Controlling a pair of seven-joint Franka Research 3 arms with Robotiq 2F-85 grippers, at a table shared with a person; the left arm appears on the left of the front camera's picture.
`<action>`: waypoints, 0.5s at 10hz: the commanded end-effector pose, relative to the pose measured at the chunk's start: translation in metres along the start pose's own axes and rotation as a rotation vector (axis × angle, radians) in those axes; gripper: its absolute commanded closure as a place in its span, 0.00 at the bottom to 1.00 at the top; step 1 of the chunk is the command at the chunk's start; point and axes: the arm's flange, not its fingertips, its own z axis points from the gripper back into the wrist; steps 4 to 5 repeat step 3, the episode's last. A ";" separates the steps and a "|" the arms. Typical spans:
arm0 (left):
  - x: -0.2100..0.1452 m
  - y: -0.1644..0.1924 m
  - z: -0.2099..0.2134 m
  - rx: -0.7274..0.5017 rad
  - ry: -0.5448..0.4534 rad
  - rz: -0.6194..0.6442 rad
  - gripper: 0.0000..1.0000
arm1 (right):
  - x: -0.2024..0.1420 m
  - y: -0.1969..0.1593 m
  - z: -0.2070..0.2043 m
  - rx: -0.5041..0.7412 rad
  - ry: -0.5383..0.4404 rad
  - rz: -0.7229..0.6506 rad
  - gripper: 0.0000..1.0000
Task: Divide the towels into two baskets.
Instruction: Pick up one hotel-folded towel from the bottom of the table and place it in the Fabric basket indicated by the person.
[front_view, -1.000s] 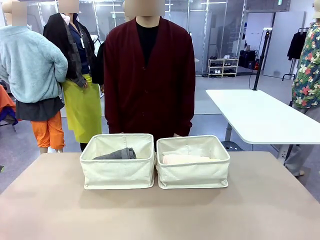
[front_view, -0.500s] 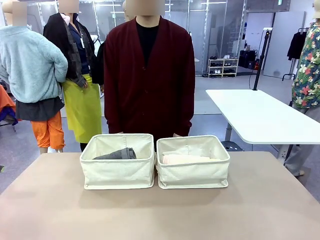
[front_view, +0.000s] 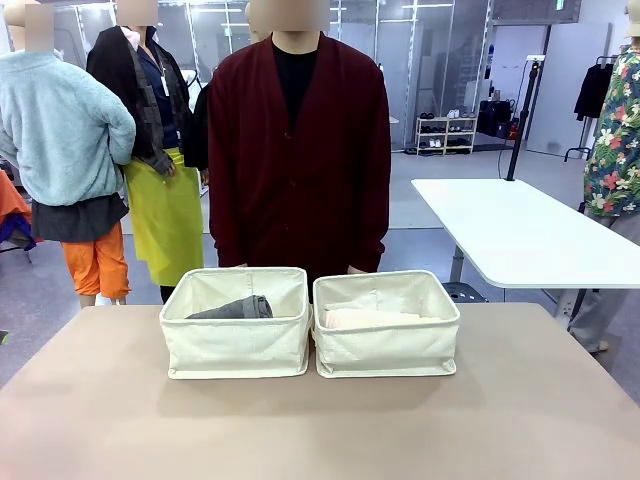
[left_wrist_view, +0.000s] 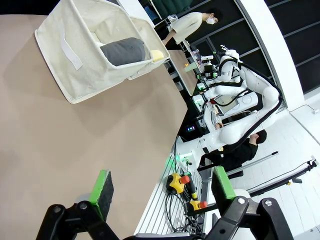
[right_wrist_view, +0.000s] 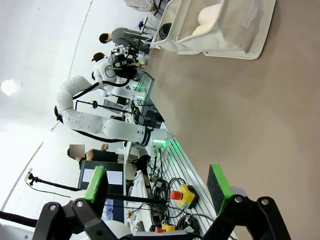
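Two cream canvas baskets stand side by side, touching, at the table's far middle; the left basket (front_view: 237, 322) holds a dark grey towel (front_view: 233, 308); the right basket (front_view: 386, 323) holds a pale pink towel (front_view: 370, 318) and a pale yellow roll; no print can be read on either. A person in a dark red cardigan (front_view: 298, 150) stands just behind them. The left gripper (left_wrist_view: 162, 186) and the right gripper (right_wrist_view: 157, 183) hang over bare tan table (front_view: 320, 430), jaws spread wide, nothing held.
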 end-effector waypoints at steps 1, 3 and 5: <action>-0.003 -0.003 0.002 0.000 0.005 0.000 0.00 | 0.000 0.004 0.000 -0.006 0.007 0.005 0.00; -0.003 -0.003 0.002 0.000 0.005 0.000 0.00 | 0.000 0.004 0.000 -0.006 0.007 0.005 0.00; -0.003 -0.003 0.002 0.000 0.005 0.000 0.00 | 0.000 0.004 0.000 -0.006 0.007 0.005 0.00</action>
